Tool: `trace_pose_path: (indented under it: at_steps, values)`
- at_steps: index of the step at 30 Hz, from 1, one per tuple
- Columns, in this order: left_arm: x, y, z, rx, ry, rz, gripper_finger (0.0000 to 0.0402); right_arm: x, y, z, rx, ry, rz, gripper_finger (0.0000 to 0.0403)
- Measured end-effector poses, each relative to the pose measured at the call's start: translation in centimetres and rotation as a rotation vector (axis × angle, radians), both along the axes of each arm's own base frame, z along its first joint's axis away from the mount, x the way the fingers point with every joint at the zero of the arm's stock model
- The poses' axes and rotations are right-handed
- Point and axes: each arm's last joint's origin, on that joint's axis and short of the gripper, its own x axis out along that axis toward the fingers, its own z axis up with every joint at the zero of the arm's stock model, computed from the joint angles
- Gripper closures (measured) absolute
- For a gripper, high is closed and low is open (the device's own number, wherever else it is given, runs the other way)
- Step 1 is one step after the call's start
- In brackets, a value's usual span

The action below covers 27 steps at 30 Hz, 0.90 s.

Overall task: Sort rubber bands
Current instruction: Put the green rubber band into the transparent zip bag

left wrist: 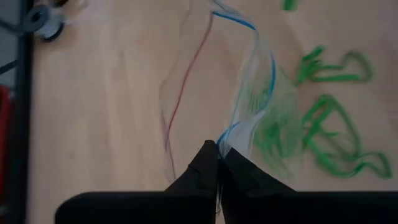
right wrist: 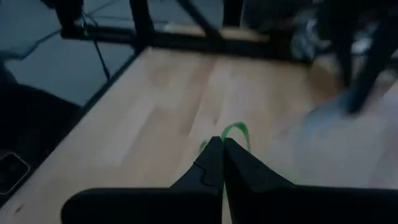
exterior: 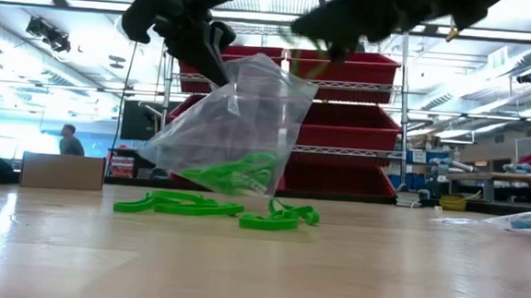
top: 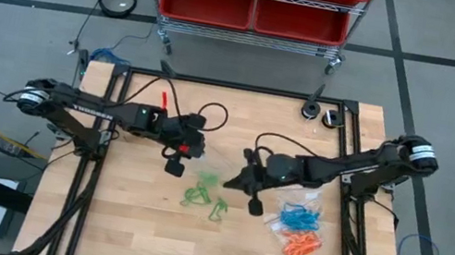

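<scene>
Two dark jointed arms showing black throughout, left arm (top: pixel 90 108) wearing white lettering along its link and a small red tab, right arm (top: pixel 362 165) showing white bands at its shoulder joint, black cables looping off both wrists

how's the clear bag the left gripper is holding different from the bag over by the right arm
The held clear bag hangs lifted from the left gripper, while the right-side bag lies flat on the table. The held one contains green rubber bands; the other shows blue rubber bands. Both are transparent plastic.

even bright overhead light; right wrist view dim, blurred; soft shadows.
</scene>
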Motion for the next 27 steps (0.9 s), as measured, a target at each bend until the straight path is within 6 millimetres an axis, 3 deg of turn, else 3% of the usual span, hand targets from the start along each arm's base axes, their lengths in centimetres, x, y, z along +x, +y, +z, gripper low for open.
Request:
trace_pose_path:
  at_steps: [5,10,18,27]
  values:
    - [0.1,-0.4,-0.5,-0.008,-0.017,-0.019,0.0394,-0.2,-1.2,2.3,-0.028,-0.151,-0.036,0.0403]
    - [0.2,-0.4,-0.4,-0.011,-0.037,-0.024,0.0394,0.5,-2.8,2.8,-0.03,-0.172,-0.062,0.0403]
    - [0.3,-0.7,-0.4,-0.012,-0.049,-0.036,0.0394,2.1,-4.1,1.9,-0.023,-0.14,-0.052,0.0403]
    - [0.4,-1.3,-0.3,-0.005,-0.064,-0.054,0.0394,2.1,-4.5,1.4,0.055,-0.091,-0.021,0.0403]
